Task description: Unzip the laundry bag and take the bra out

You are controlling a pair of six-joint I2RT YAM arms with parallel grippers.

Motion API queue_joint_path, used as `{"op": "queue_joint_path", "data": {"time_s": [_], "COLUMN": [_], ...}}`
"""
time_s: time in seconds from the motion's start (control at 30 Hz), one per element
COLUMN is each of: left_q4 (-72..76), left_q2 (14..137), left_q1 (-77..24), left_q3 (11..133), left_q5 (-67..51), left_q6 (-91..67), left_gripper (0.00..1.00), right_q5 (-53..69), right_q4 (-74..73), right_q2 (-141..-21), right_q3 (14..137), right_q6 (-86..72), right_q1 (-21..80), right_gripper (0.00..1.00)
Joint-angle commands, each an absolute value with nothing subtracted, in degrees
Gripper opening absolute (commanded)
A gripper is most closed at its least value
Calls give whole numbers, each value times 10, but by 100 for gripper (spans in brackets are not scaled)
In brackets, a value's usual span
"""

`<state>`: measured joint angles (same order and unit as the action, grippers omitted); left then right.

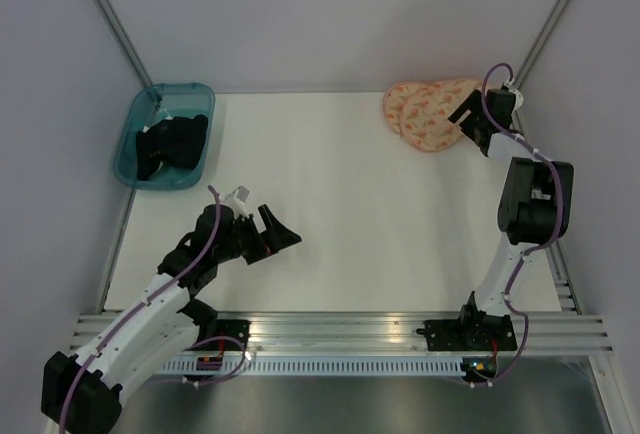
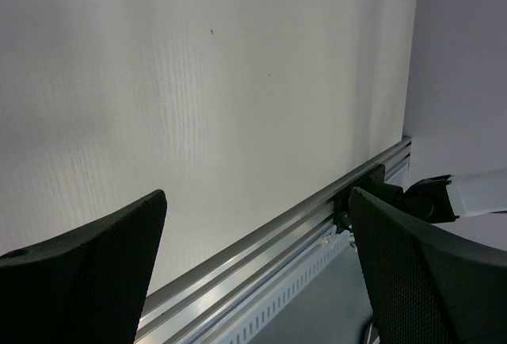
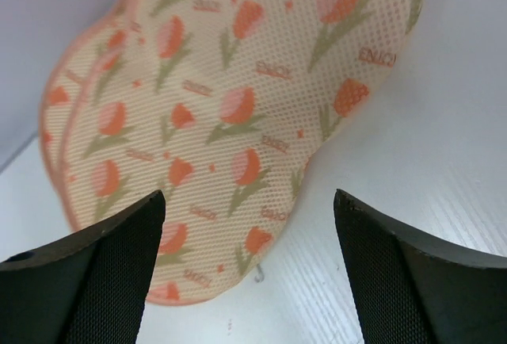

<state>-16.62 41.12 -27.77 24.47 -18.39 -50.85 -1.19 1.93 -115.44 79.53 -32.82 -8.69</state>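
Our right gripper [image 1: 468, 114] hangs open at the right end of the laundry bag [image 1: 425, 114], which lies flat at the desk's [image 1: 350, 204] far right corner. Only the right wrist view clearly shows the bag's [image 3: 238, 82] mesh weave and tulip print. The left gripper [image 1: 280, 234], also open and empty, sees bare desk, an aluminium rail [image 2: 277, 241] and part of the right arm. The top view alone shows black fabric [image 1: 170, 144] in a teal bin [image 1: 208, 129] far left; we cannot make out its shape.

Pale peach mesh on the laundry bag [image 1: 430, 114] at one o'clock, printed with orange-red tulips on green stems. Teal for the bin [image 1: 207, 139] at ten o'clock, black for the bra [image 1: 172, 144] inside. Plain white surface [image 1: 350, 204].
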Motion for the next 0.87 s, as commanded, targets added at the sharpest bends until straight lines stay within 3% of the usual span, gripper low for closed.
{"op": "queue_joint_path", "data": {"time_s": [0.0,0.2,0.37,0.5,0.67,0.83], "left_q4": [-154,-142,-128,-119,-118,-118], "left_q2": [403,390,388,376,358,347], "left_q1": [-279,-279,-279,-279,-279,-279], "left_q3": [253,254,260,258,250,243], "left_q5": [-195,-203,-224,-243,-259,-266], "left_q6": [-506,-498,-484,-469,-453,-444], "left_gripper": [100,100,100,100,100,100], "right_q5": [-5,46,30,14,4,-90], "right_q4": [53,45,-38,-19,-17,-65], "right_q2": [-1064,-918,-815,-723,-614,-569], "right_q3": [784,680,631,497,400,398], "right_q6": [-321,-295,-244,-264,-288,-277], "right_q1": [-87,-45,112,254,358,445], "right_gripper": [92,98,98,98,98,98]}}
